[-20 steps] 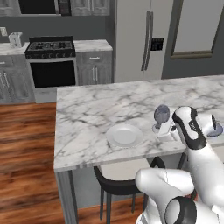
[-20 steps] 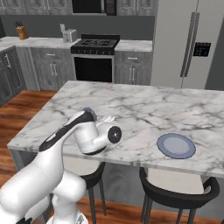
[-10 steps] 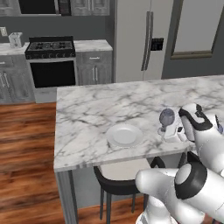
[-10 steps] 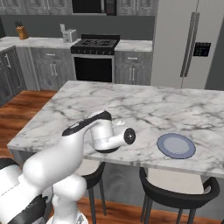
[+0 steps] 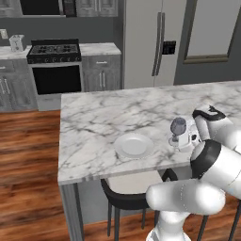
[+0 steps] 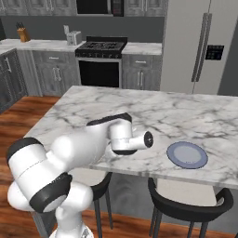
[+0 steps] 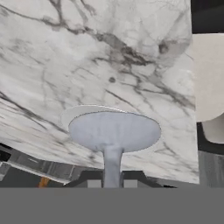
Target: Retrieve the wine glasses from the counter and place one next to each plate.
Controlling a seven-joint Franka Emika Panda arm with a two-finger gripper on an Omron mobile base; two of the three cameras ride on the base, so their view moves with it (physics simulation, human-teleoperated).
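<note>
Hand view: fingers [image 7: 94, 183] clenched on glass [image 7: 113, 144] stem, foot ahead of tips, marble island [image 7: 65, 57] beyond. Left base view: glass [image 5: 178, 128] upright at gripper [image 5: 186, 138], low over island [image 5: 94, 117], white plate [image 5: 134, 145] off to side of fingers, apart. Blue plate [image 6: 187, 155] on gripper's other side.

Risks, as I judge:
- thin stem, narrow grip: slip or twist if arm swings fast
- foot lands tilted, glass tips on release
- set-down too close, foot clips plate rim

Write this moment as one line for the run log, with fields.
gripper: shut on wine glass stem | glass: above island, right of white plate | blue-grey plate: no glass beside it
</note>
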